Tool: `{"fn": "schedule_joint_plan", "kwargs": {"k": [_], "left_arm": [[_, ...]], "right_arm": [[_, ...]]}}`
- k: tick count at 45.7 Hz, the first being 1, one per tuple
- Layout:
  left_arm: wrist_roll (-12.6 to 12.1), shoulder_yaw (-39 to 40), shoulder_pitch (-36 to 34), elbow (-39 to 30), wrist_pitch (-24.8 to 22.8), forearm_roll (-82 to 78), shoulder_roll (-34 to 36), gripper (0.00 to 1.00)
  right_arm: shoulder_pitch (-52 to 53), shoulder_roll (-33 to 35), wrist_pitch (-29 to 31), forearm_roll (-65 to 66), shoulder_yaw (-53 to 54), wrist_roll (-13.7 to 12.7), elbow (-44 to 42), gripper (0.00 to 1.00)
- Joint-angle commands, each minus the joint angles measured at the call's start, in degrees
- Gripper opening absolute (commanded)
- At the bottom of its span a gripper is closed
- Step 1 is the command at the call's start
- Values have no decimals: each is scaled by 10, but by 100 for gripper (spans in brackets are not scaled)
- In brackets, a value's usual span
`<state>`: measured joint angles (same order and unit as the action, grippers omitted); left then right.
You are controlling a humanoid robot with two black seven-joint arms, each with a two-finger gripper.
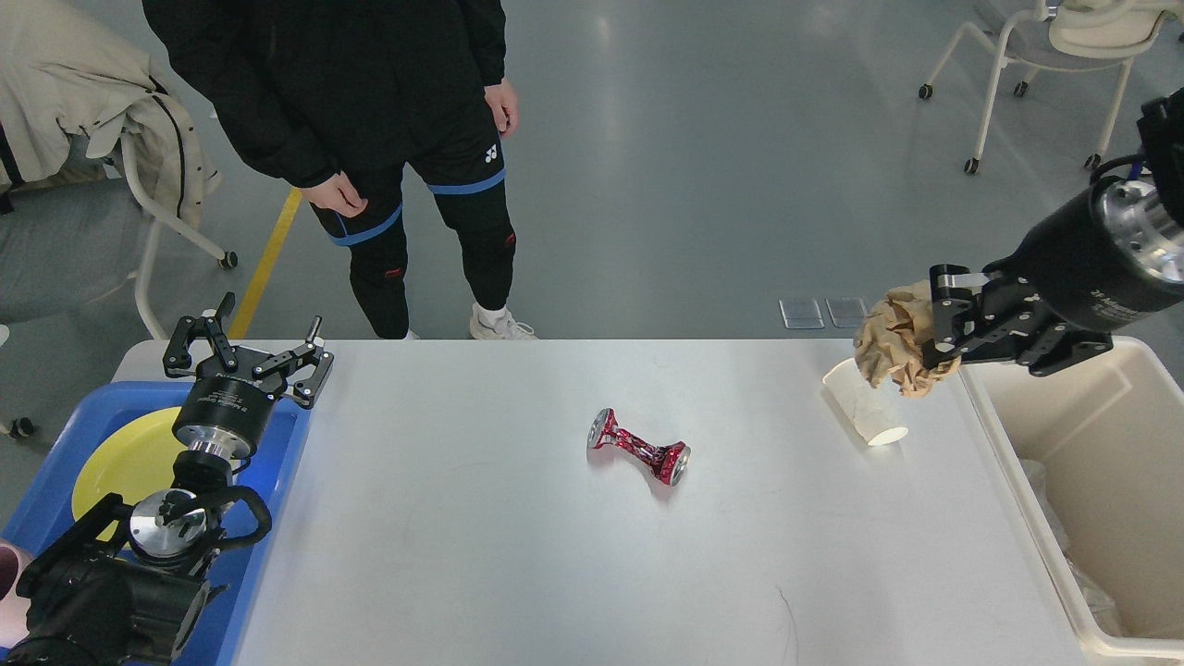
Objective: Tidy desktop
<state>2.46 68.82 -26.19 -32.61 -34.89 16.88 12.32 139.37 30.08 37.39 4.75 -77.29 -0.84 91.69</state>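
The white desktop [518,555] carries a crushed red can [638,447] near its middle and a white paper cup [867,413] lying on its side at the far right. My right gripper [936,338] is shut on a crumpled brown paper ball [890,340], held in the air over the cup and just left of the cream bin [1091,462]. My left gripper [245,351] stands open over the far edge of the blue tray [268,518], holding nothing.
A yellow plate [120,462] lies in the blue tray at the left. A person in black [370,139] stands at the table's far edge. Chairs [1045,55] stand behind on the grey floor; the bin holds some crumpled clear wrap.
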Motion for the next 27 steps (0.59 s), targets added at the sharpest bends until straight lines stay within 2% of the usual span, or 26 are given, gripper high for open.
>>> {"fn": "schedule_joint_plan", "kwargs": {"k": [1,6,14,22,27], "left_arm": [[0,0,0,0,0,0,0,97],[0,0,0,0,0,0,0,97],[0,0,0,0,0,0,0,97],[0,0,0,0,0,0,0,97],[0,0,0,0,0,0,1,97]], "right_arm": [[-92,2,-47,12,-51,3,-90,0],[-210,9,-101,9,-67,6,-192,0],[-434,38,-221,-22,-39,5,-377,0],[-620,37,-244,-91,21,5,-571,0],[-766,31,-274,-117,62,5,-745,0]]}}
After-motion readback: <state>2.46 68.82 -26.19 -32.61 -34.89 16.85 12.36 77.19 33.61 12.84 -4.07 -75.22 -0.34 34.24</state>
